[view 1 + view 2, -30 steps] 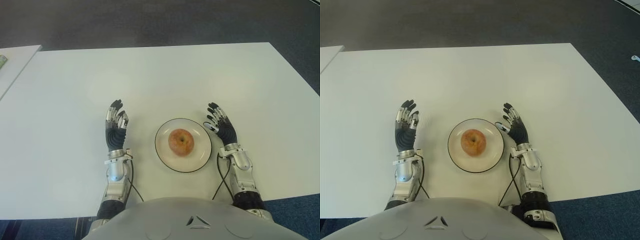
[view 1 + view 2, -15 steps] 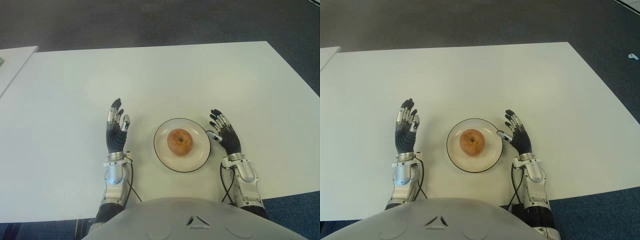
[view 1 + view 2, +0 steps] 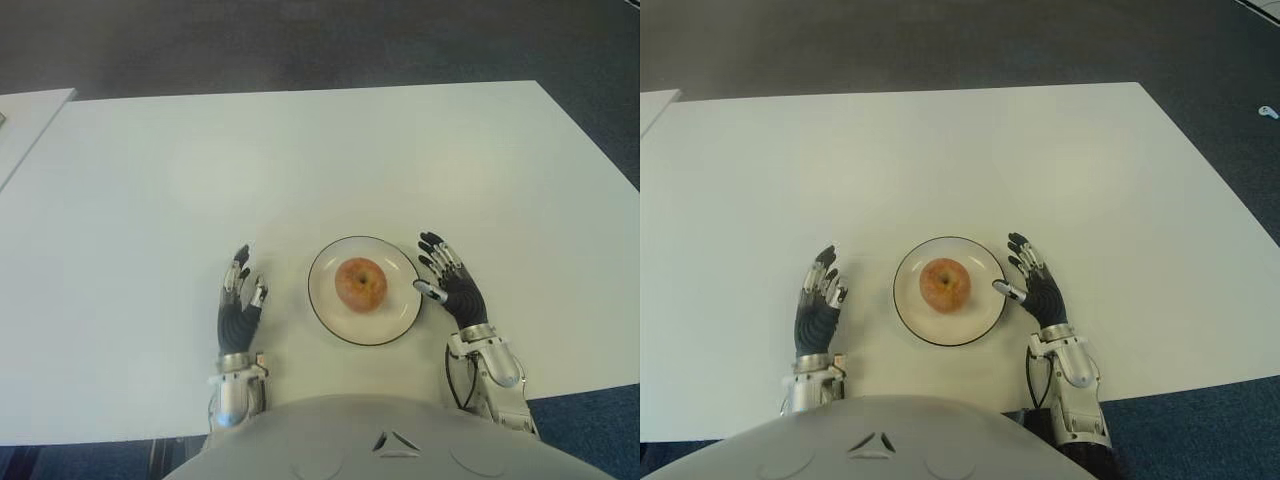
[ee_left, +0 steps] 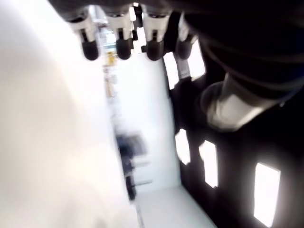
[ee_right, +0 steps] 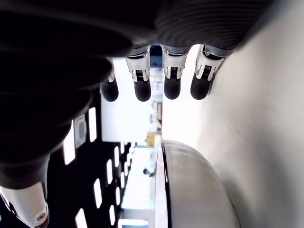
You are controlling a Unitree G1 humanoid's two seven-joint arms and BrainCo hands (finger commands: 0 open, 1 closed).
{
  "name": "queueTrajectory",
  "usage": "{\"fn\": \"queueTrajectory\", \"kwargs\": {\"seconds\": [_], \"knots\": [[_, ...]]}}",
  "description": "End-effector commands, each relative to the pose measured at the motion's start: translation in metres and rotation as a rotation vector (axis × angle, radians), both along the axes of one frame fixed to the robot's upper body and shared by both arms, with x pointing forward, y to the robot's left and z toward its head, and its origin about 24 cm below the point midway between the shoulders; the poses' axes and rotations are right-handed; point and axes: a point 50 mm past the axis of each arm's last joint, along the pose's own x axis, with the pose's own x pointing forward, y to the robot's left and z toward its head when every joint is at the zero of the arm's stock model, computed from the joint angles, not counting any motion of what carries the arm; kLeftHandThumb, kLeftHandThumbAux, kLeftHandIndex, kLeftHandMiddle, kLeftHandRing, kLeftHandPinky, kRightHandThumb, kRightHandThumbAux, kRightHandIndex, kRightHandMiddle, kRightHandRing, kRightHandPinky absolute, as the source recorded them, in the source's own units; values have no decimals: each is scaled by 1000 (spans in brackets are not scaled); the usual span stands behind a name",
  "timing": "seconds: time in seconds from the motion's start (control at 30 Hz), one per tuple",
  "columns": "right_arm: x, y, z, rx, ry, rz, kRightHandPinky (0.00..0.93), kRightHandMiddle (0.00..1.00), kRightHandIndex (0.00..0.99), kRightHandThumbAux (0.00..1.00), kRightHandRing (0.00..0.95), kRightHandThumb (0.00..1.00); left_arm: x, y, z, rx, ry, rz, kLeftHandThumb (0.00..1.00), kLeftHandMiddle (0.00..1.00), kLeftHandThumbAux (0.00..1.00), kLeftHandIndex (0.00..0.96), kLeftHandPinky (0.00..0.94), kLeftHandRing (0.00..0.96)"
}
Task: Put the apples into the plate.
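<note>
While on white table [image 3: 400, 150], plate [image 3: 397, 318] w/ one apple [image 3: 361, 284], centred

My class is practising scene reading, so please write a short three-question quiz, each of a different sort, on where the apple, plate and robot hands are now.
1. True or false: the apple lies on the plate.
2. Which hand is nearer the plate? A) left hand B) right hand
3. Fill in: both hands hold ____.

Key: 1 true; 2 B, its thumb is at the plate's rim; 3 nothing, fingers spread over the table.
</note>
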Motion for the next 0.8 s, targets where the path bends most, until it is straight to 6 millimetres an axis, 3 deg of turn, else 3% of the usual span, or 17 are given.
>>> {"fn": "queueTrajectory", "kwargs": {"seconds": [0.03,0.8], "knots": [[-10,3,-7,24,102,3,0,0,0,674,0,120,-14,-3,-10,-43,147,11,94,1,505,2,0,0],[-5,11,-15,63,164,-20,0,0,0,655,0,148,-14,-6,-10,-122,228,-78,79,0,511,0,0,0]]}}
